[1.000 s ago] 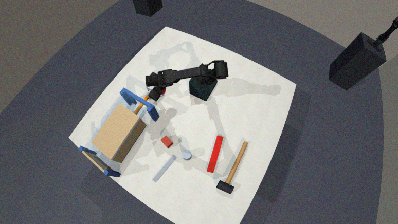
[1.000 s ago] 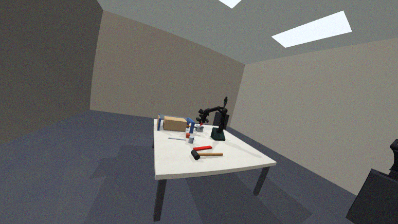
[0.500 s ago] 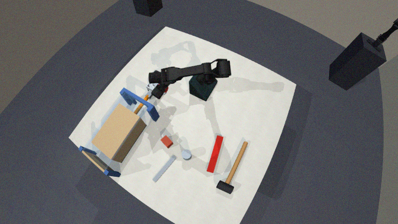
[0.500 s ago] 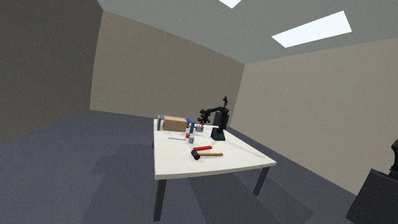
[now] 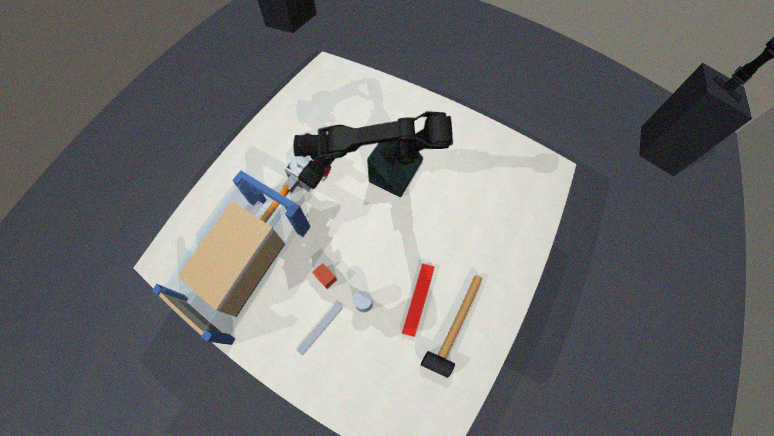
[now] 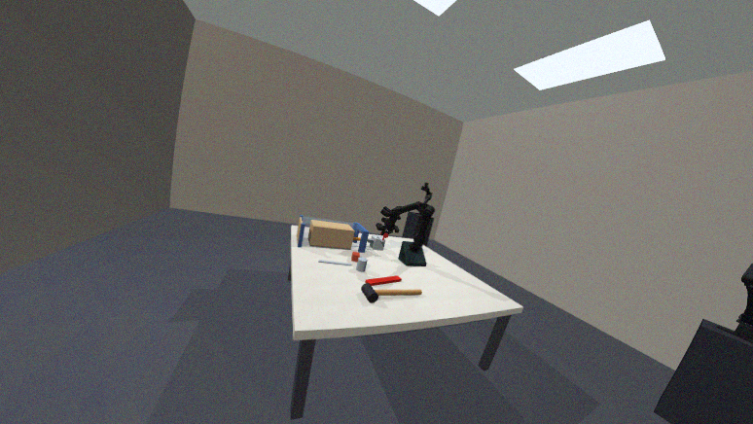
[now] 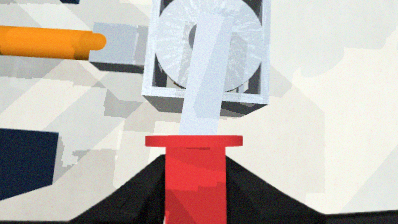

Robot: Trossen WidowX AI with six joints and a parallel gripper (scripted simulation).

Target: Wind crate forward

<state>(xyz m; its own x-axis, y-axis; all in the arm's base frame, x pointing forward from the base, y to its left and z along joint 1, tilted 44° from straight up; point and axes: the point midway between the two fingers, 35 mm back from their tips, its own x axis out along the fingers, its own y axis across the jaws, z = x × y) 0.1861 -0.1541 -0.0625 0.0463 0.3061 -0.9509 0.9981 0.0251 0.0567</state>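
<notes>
The tan crate [image 5: 227, 249] [image 6: 332, 234] sits flat inside the clear-panelled cubby, with a visible gap between its front and the blue steel frame [image 5: 270, 193] at the mouth. An orange strap [image 5: 275, 203] [image 7: 45, 43] runs from the crate under the frame toward the winch. The grey winch [image 5: 297, 165] [image 6: 377, 242] [image 7: 172, 55] stands just outside the mouth. The winch handle [image 7: 204, 95] has its flat grey arm over the winch top; its key and the hole are hidden beneath. My gripper [image 5: 326, 172] [image 6: 386, 234] [image 7: 192, 162] is shut on its red grip, beside the winch.
A red block [image 5: 324, 275], a grey cylinder [image 5: 362, 300], a grey bar [image 5: 319, 328], a red bar [image 5: 418, 300] and a black-headed mallet [image 5: 460, 316] lie on the bench. A blue frame post [image 7: 25, 162] stands near the gripper. The arm's dark base [image 5: 394, 170] is to the right of the winch.
</notes>
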